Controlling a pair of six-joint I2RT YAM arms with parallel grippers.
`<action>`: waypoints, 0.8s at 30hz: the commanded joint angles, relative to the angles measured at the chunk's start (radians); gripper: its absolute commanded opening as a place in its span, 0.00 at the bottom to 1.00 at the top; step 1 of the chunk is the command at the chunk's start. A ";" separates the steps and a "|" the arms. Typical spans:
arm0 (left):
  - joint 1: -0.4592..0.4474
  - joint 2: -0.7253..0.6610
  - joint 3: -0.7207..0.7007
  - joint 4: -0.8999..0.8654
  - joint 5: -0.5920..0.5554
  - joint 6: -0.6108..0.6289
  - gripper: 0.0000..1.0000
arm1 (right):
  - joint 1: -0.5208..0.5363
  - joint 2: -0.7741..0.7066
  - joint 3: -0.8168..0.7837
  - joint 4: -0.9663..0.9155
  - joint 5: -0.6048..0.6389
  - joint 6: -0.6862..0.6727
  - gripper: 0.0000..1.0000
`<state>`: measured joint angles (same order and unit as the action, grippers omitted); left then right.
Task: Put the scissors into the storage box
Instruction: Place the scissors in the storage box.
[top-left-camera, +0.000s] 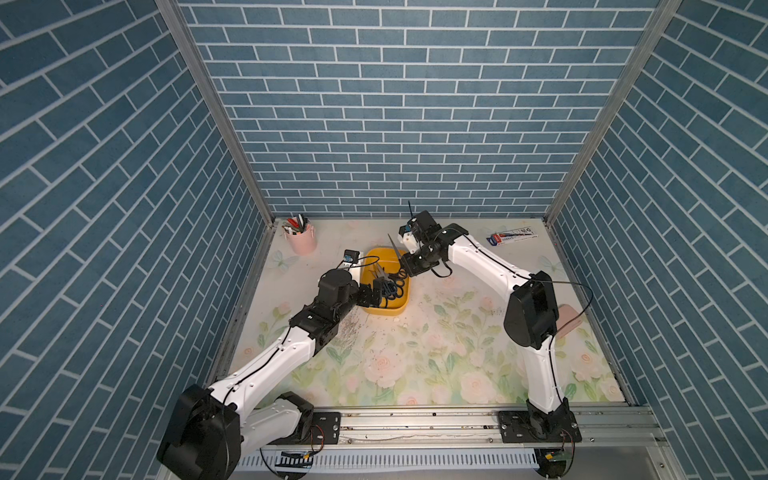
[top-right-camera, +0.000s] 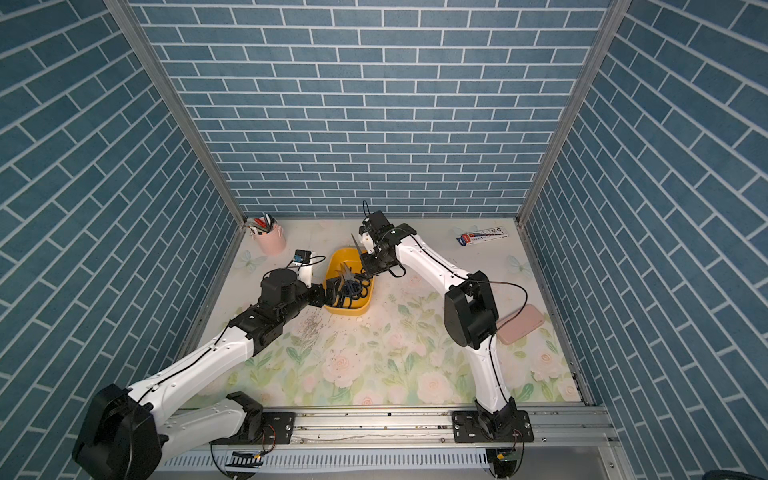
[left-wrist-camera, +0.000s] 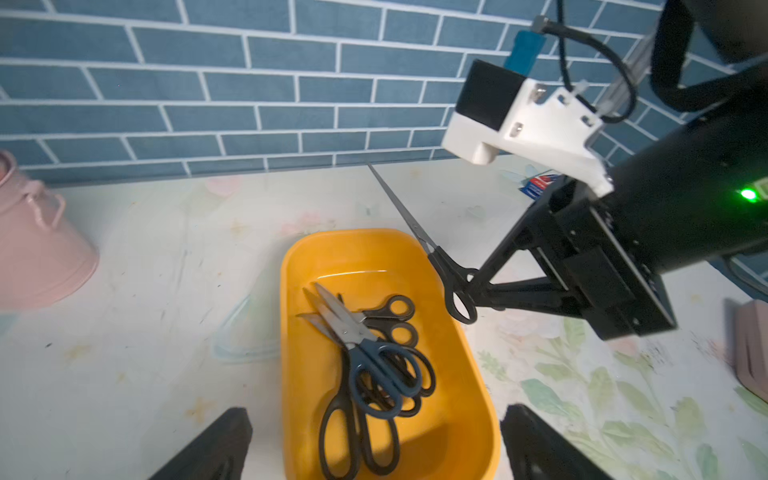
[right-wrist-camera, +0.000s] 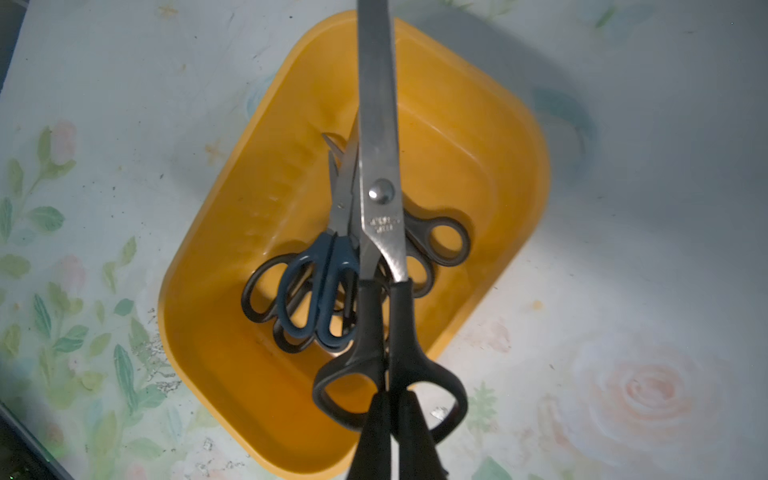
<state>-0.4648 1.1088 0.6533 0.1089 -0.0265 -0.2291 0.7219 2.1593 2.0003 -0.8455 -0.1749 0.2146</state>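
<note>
**Held pair.** The large scissors (right-wrist-camera: 381, 193), with grey blades shut and black handles, hang in the air over the storage box (right-wrist-camera: 536, 166). In both top views I see them at the side of the box nearer the right arm. The blades slant up toward the rear wall. The right gripper (right-wrist-camera: 390, 399) has its fingers pressed together on the handle loops.

**Box contents.** Several smaller scissors (left-wrist-camera: 374, 332) lie heaped on the floor of the yellow-orange storage box. A blue-handled pair (left-wrist-camera: 386, 374) rests on top, and the black-handled ones are crossed beneath it.

**Left arm.** The left gripper (left-wrist-camera: 376, 419) has its fingers spread wide and holds nothing. It sits at the near end of the box, with one finger to either side of it.

**Writing.** A small stamp (right-wrist-camera: 384, 222) sits below the pivot of the held pair, and I cannot read it. A white-and-blue carton (top-right-camera: 484, 235) lies flat near the rear right corner. The print on it is too small to read.

**Surroundings.**
- A pink pen cup (top-left-camera: 301, 243) holding pens stands at the rear left.
- A flat pink object (top-right-camera: 521, 324) lies on the right, partly behind the right arm.
- The table (top-left-camera: 415, 353) carries a pale floral print, scuffed and speckled near the box.
- Blue brick-pattern walls (top-left-camera: 395, 104) enclose three sides.
- An aluminium rail (top-left-camera: 415, 424) runs along the front and carries both arm bases.
</note>
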 joint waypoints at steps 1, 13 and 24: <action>0.059 -0.034 -0.028 -0.052 -0.025 -0.048 1.00 | 0.021 0.028 0.046 -0.040 -0.015 0.081 0.00; 0.091 -0.014 -0.030 -0.066 -0.073 -0.078 1.00 | 0.094 0.048 -0.045 0.058 0.020 0.340 0.00; 0.093 -0.063 -0.051 -0.048 -0.143 -0.093 1.00 | 0.122 0.096 -0.029 0.026 0.083 0.411 0.01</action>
<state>-0.3817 1.0683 0.6151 0.0582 -0.1345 -0.3119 0.8436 2.2314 1.9549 -0.8150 -0.1238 0.5804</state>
